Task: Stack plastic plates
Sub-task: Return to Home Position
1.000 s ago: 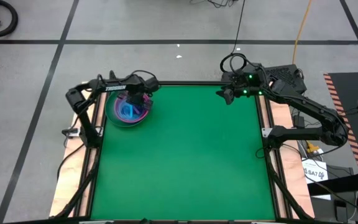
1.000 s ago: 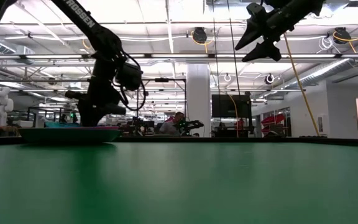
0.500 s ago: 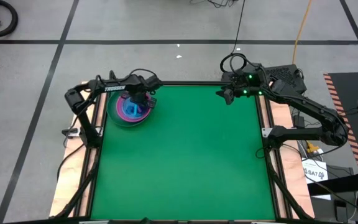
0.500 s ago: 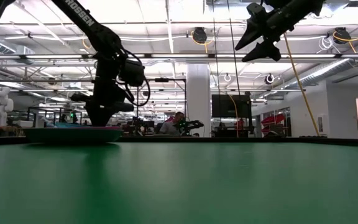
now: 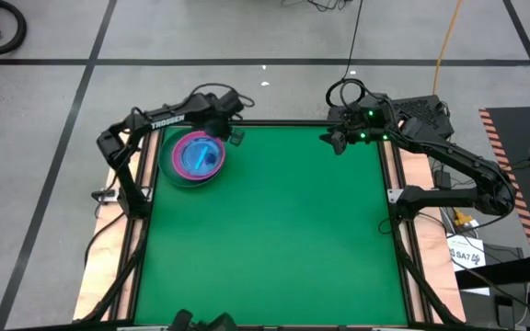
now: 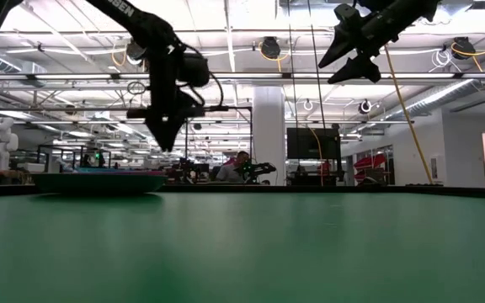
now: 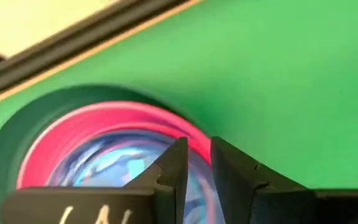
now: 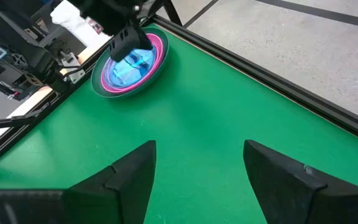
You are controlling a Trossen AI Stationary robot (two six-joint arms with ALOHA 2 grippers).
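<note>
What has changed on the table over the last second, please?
The left tool has risen from over the stack of plates and drawn towards the far edge of the table, carrying nothing. The stack stays in the far left corner; the right tool stays raised at the far right corner.

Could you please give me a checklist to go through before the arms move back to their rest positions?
1. Plates in one pile: ok; they sit near the far left corner of the table.
2. Left pincer clear of the plates: ok; it hangs above them, apart.
3. Left pincer empty: ok; fingers nearly together, nothing between.
4. Right pincer empty: ok; open, raised by the far right corner.
5. Number of plates in the pile: cannot tell; the layers overlap.
</note>
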